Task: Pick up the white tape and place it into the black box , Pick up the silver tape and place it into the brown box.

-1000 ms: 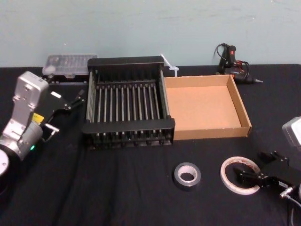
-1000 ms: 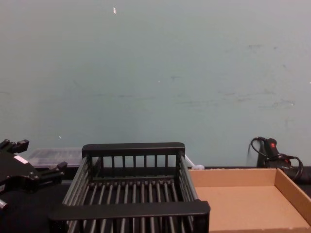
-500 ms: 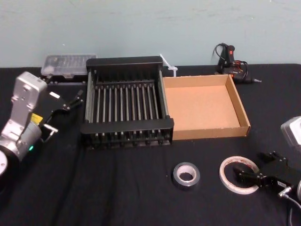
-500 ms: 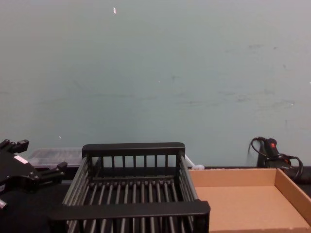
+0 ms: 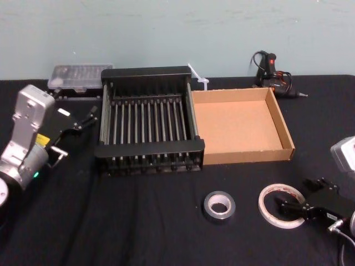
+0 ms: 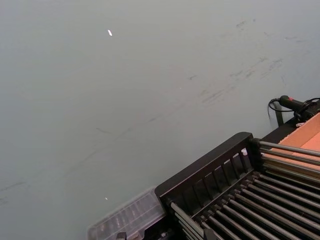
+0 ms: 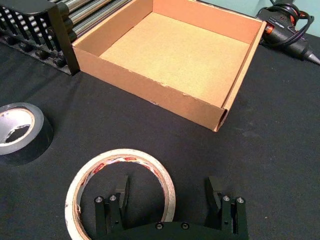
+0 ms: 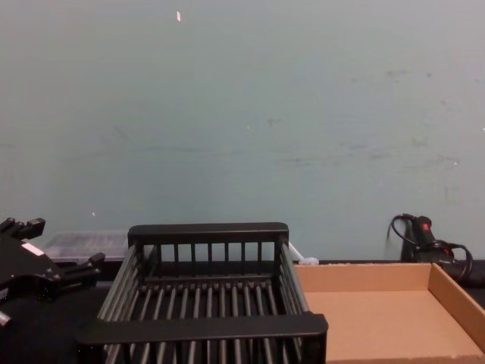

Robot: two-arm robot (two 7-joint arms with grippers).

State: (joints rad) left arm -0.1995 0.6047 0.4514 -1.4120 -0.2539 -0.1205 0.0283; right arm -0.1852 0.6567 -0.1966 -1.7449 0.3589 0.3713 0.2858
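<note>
A: Nearest the robot, right gripper (image 7: 168,190) gapes wide and empty, straddling the white tape (image 7: 125,154) wall (one finger inside the ring); silver tape (image 5: 209,205) lies just beside.
B: Risk?
A: Thin ring may skid or buckle if pinched off-centre. Farther back sit black box (image 5: 150,147) and brown box (image 5: 244,155); left gripper (image 5: 77,130) hangs open beside the black box

Bench (image 5: 138,238), black-topped. Lying on it:
- Black crate (image 5: 150,146), slatted, middle rear.
- Cardboard tray (image 5: 247,155), shallow, close against the crate's right side.
- Grey tape roll (image 5: 220,216), flat, toward the front, before the line where crate and tray meet, apart from both.
- White tape ring (image 5: 262,204), flat, red print inside, near the grey roll on its right, not touching.
- Clear plastic case (image 5: 79,75), rear left, behind the crate's left corner.
- Glue gun (image 5: 272,72) with cord, rear right, behind the tray.
</note>
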